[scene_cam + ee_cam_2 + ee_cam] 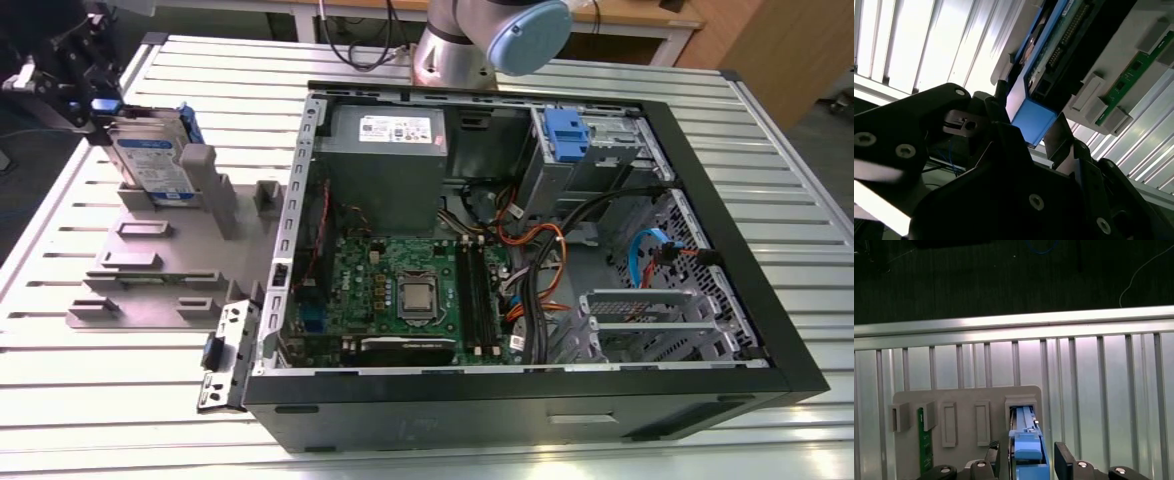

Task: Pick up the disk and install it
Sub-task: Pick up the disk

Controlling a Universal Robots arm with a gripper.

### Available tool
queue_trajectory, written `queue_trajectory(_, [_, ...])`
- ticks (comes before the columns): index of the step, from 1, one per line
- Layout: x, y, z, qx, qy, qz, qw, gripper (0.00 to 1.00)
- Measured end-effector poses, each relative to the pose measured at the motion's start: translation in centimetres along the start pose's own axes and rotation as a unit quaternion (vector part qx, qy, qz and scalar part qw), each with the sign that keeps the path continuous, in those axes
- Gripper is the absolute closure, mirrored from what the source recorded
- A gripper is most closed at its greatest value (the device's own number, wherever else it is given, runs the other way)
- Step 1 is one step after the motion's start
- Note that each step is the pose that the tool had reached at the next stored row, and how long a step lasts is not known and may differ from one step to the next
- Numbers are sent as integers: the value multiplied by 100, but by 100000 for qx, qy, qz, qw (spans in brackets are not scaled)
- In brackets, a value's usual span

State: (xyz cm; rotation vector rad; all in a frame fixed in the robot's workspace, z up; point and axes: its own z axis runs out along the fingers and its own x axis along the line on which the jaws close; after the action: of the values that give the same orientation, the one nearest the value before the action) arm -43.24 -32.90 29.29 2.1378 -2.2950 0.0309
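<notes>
Pickup not done: pincer (1030, 456) apart astride disk (147, 162) (no clamp yet), disk upright in grey fixture (160, 262), outside case (534, 412).

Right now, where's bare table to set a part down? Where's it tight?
In the exterior view, free: table strip between the grey fixture and the near edge; strip on the exterior view's right of the case. Crowded: cables inside the case; the disk, with the gripper straddling it.
</notes>
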Motion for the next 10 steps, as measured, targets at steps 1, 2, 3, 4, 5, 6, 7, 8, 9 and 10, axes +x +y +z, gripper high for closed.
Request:
queue_trajectory(1, [1,0,1,0,-1,0,100000,45])
queue_trajectory(2, [2,0,1,2,-1,-4,100000,45])
queue_trajectory(3, [3,0,2,0,1,-6,100000,52])
queue_trajectory(4, [3,0,2,0,0,-5,100000,52])
queue_trajectory(5, [4,0,2,-5,2,-3,100000,52])
queue_trajectory(6, [7,0,4,3,4,-10,100000,52])
queue_trajectory(7, [11,-1,6,7,21,-15,100000,52])
queue_trajectory(8, [14,-1,7,4,59,-5,100000,52])
queue_trajectory(9, [16,-1,7,2,107,25,100000,52])
queue_trajectory(10, [17,-1,8,0,120,104,100000,52])
